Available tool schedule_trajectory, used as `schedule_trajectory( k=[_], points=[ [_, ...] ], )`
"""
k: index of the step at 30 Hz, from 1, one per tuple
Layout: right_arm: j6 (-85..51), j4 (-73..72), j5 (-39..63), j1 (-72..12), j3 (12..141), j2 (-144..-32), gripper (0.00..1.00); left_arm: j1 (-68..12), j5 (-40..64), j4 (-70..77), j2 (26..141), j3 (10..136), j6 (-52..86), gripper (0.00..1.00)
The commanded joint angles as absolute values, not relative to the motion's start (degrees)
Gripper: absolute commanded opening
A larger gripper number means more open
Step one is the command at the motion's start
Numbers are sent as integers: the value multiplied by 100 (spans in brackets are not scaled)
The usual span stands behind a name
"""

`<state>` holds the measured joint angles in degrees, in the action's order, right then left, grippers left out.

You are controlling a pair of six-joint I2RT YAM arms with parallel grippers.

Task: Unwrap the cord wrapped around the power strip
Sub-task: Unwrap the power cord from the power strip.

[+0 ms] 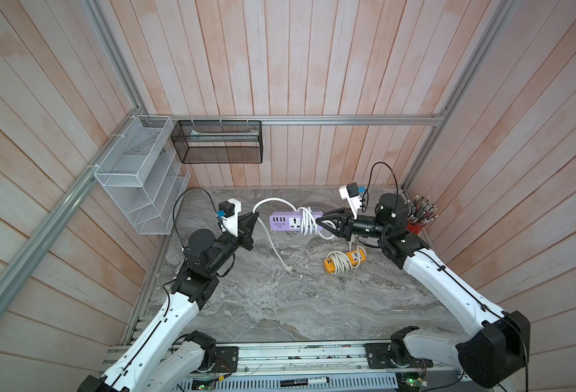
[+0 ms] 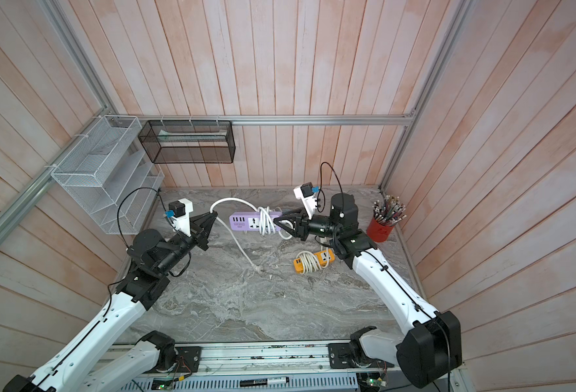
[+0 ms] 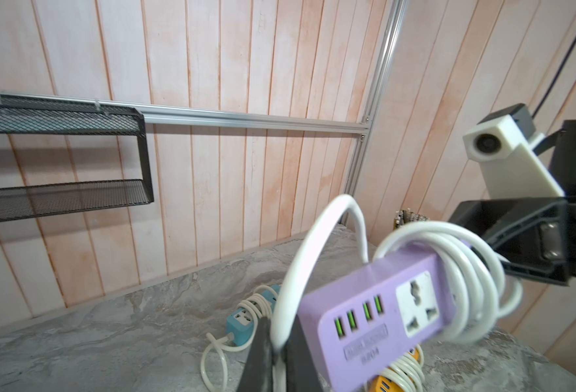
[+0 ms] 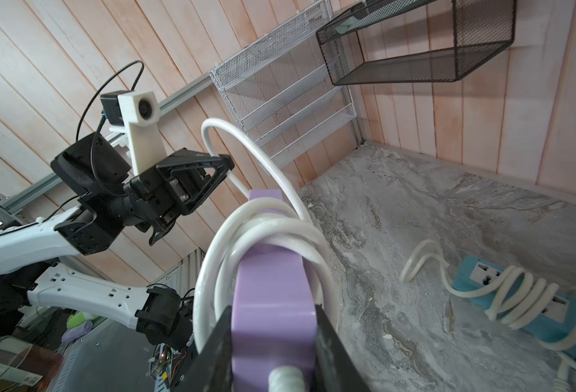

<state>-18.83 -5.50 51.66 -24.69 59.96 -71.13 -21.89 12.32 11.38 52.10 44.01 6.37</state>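
Strip [image 1: 281, 225] end hidden inside right claw [image 1: 319, 219]

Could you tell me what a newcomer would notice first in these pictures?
The purple power strip stands out first, held up over the far middle of the table with the right gripper clamped on its end. Its white cord arcs out to the left gripper, whose jaws are shut on it, while several coils ring the strip. An orange power strip lies wrapped nearby.

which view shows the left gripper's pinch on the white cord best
The left wrist view: the left gripper is shut on the white cord, close up. The right wrist view shows it smaller, from the side; both top views show it far off and tiny.
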Motion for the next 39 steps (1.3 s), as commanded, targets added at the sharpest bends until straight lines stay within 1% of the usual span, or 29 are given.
schedule_trajectory(
  k=[1, 6, 10, 13, 16, 22, 27, 31, 34, 39],
  points=[
    [-1617, -262, 5400, -2672, 6043, -6860, 0, -2180, 567, 1190, 5415, 4742, 475, 0],
    [-1661, 0, 5697, -2707, 6122, -6392, 0, -2063, 452, 1281, 5756, 4786, 178, 0],
    [-2040, -257, 5910, -2683, 6270, -6082, 0, -1966, 590, 1341, 6097, 4701, 141, 0],
    [-2459, -753, 5838, -2617, 6368, -6008, 0, -1976, 738, 1439, 6293, 4531, 247, 0],
    [-2682, -1126, 5497, -2532, 6469, -6058, 0, -2083, 819, 1564, 6275, 4240, 390, 0],
    [-2513, -1579, 4503, -2525, 6706, -6422, 0, -2565, 683, 1500, 5672, 3562, 685, 0],
    [-2094, -1784, 3608, -2511, 6793, -6865, 0, -3207, 177, 990, 4888, 3371, 689, 0],
    [-1795, -1726, 3424, -2452, 6797, -7352, 0, -3355, 57, 678, 4213, 3426, 730, 0],
    [-1685, -1712, 3429, -2383, 6601, -7593, 0, -3357, -96, 455, 3922, 3655, 606, 0],
    [-1674, -1741, 3786, -2351, 6070, -7634, 0, -3357, -440, 433, 3989, 4117, 146, 0]
  ],
)
